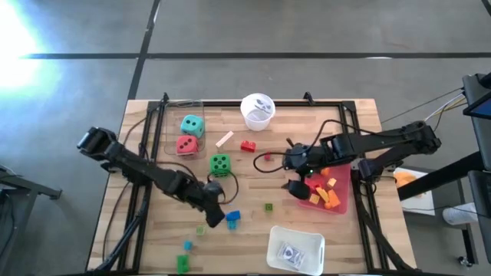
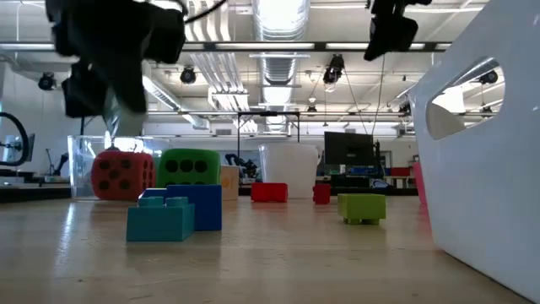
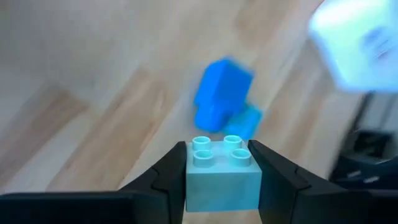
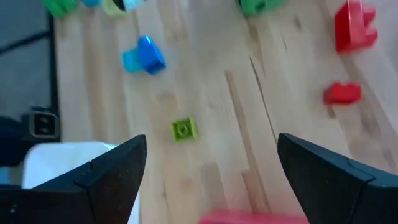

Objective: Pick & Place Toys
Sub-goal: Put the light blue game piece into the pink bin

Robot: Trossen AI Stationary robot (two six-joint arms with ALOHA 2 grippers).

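Observation:
My left gripper (image 3: pixel 221 186) is shut on a pale teal four-stud brick (image 3: pixel 222 171) and hangs above the table near its front, just left of two joined blue bricks (image 1: pixel 232 218). My right gripper (image 4: pixel 211 168) stands open, with nothing between its fingers, over the near-left corner of the red tray (image 1: pixel 337 205), which holds orange bricks. A green brick (image 4: pixel 183 129) lies flat on the wood below it. The green die (image 1: pixel 220 164) rests on the table. The teal die (image 1: pixel 192 125) and the red die (image 1: pixel 186 144) sit in a clear box. My left gripper pinches the pale brick by two opposite side walls (image 3: pixel 194 180) between its two fingers. The fingers slant down from the table's left side. The brick sits level in the hold with its studs (image 3: pixel 217 149) up, clear of the table.
A white cup (image 1: pixel 257 110) stands at the far middle and a white rectangular tray (image 1: pixel 295 247) at the near right. Red bricks (image 1: pixel 248 146) lie mid-table. Small green and teal bricks (image 1: pixel 184 257) lie by the near left edge. Cables run across the wood.

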